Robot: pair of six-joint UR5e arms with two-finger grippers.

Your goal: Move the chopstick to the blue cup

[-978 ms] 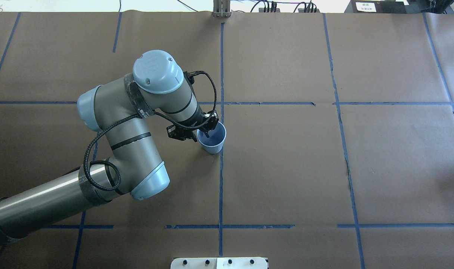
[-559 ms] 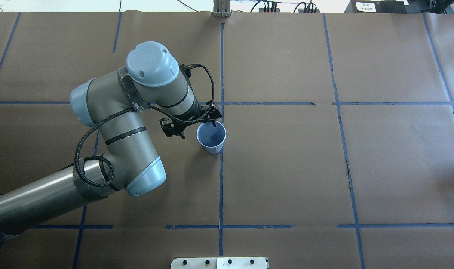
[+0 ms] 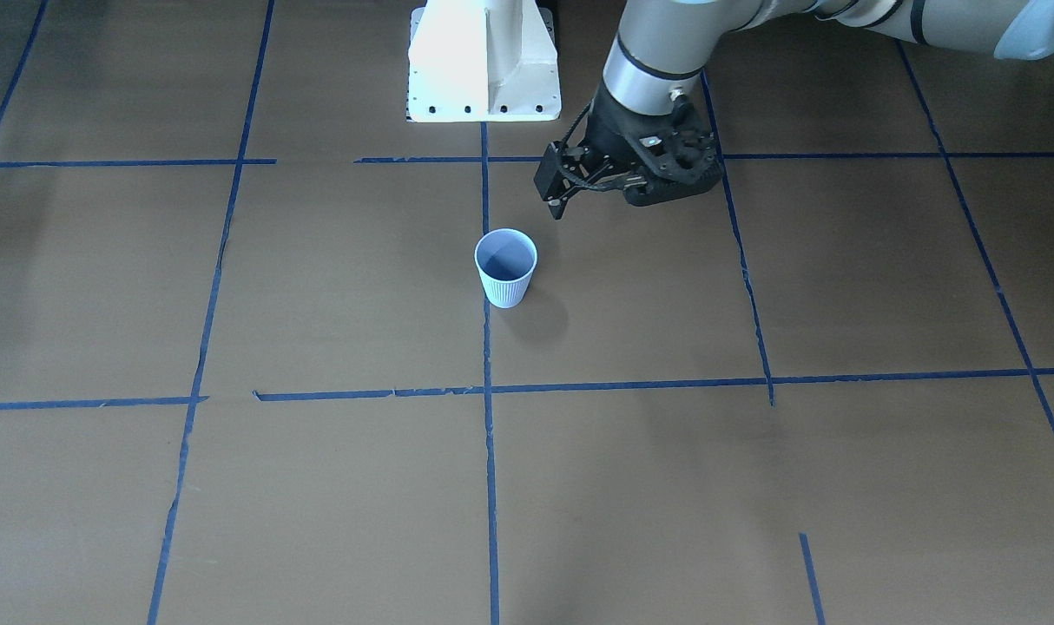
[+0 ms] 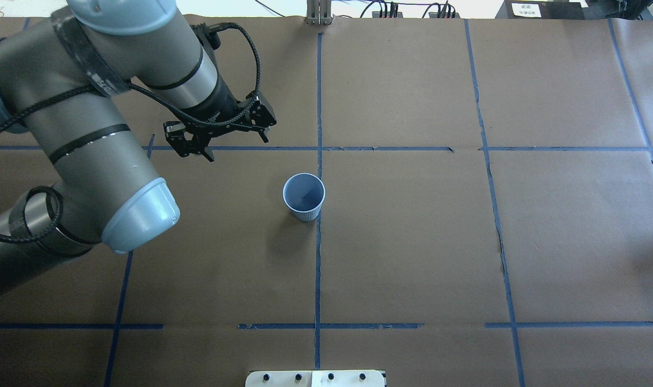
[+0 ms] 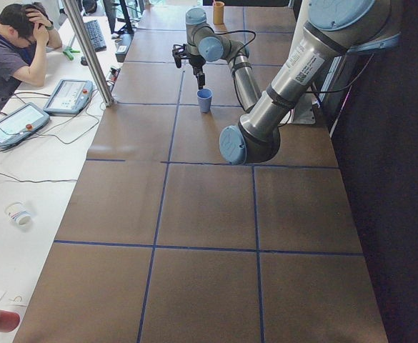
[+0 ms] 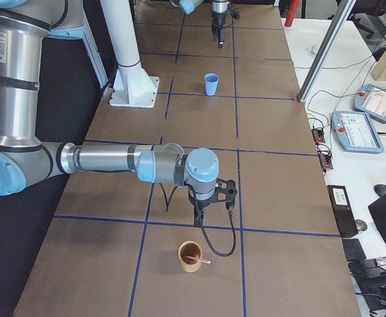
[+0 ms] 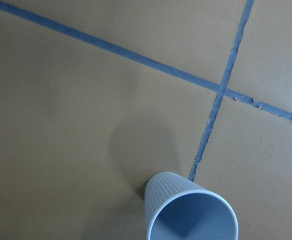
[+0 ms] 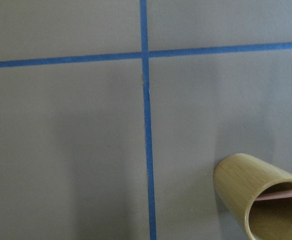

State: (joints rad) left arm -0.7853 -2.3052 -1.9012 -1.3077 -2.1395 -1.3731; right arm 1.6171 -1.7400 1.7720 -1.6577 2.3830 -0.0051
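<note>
The pale blue ribbed cup (image 3: 505, 269) (image 4: 304, 198) (image 7: 190, 215) stands upright and empty near the table's middle. My left gripper (image 3: 557, 201) (image 4: 264, 131) hangs raised above the table, apart from the cup on my left, and is open and empty. A pinkish-red chopstick (image 6: 202, 260) (image 8: 280, 196) leans in a tan bamboo cup (image 6: 191, 256) (image 8: 250, 190) at the table's right end. My right gripper (image 6: 198, 220) hovers just beside that bamboo cup. It shows only in the exterior right view, so I cannot tell whether it is open or shut.
Brown paper with blue tape lines (image 4: 318, 258) covers the table. The white robot base (image 3: 484, 61) stands at my edge. An operator (image 5: 12, 39), pendants (image 5: 67, 96) and a metal post (image 5: 87, 50) are at the far side.
My left gripper has risen from the blue cup's rim and moved up and away to the left in the overhead view. The cup has stayed in place.
</note>
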